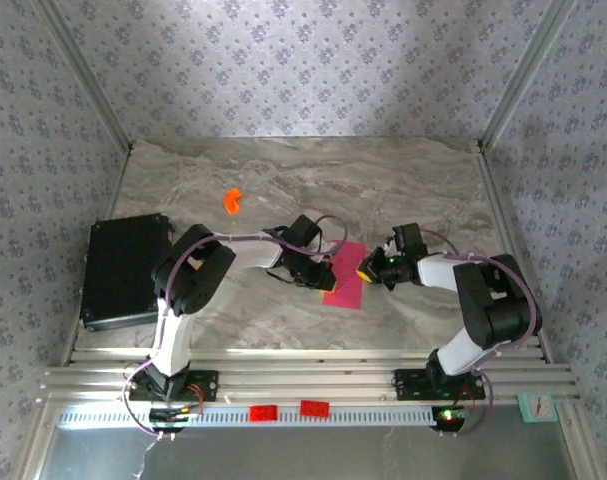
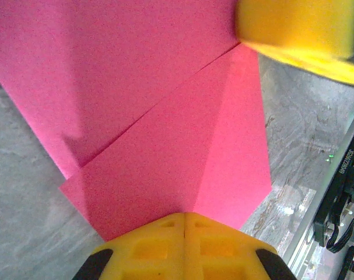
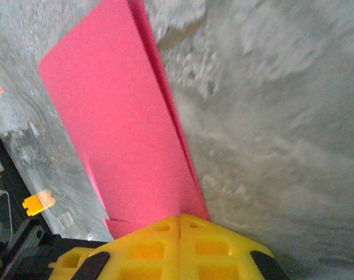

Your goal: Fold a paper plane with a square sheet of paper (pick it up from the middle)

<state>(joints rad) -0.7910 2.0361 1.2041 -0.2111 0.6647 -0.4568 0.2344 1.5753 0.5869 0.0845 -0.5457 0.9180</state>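
The magenta-pink sheet of paper is partly folded and held between both grippers over the middle of the table. In the left wrist view the paper shows layered flaps and a slanting crease. My left gripper is shut on its near edge, jaws pressed together. One of the right gripper's yellow fingers reaches in at the top right of that view. In the right wrist view the paper stands as a long folded strip with doubled layers along its right edge, and my right gripper is shut on its end.
A small orange plastic piece lies on the marble table behind the left arm. A black case sits at the left edge. Aluminium rails run along the near edge, and patterned walls close in the other sides.
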